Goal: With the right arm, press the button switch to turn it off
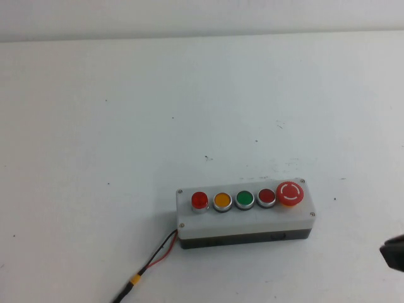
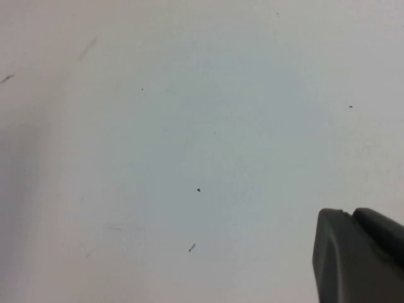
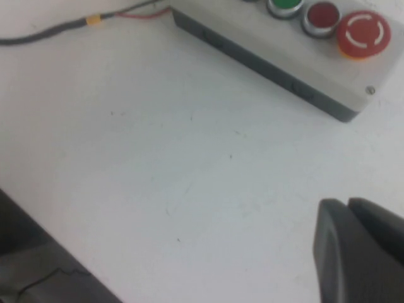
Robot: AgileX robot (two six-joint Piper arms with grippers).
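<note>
Button switch [image 1: 199, 201] shows only from above; both end effectors closed and empty.

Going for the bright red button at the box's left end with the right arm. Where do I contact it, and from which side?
No grip: the button switch sits low in the grey box, facing up, so press its top centre from straight above. The orange button crowds its right. The right gripper sits right of the box; the left gripper hangs over the table.
</note>
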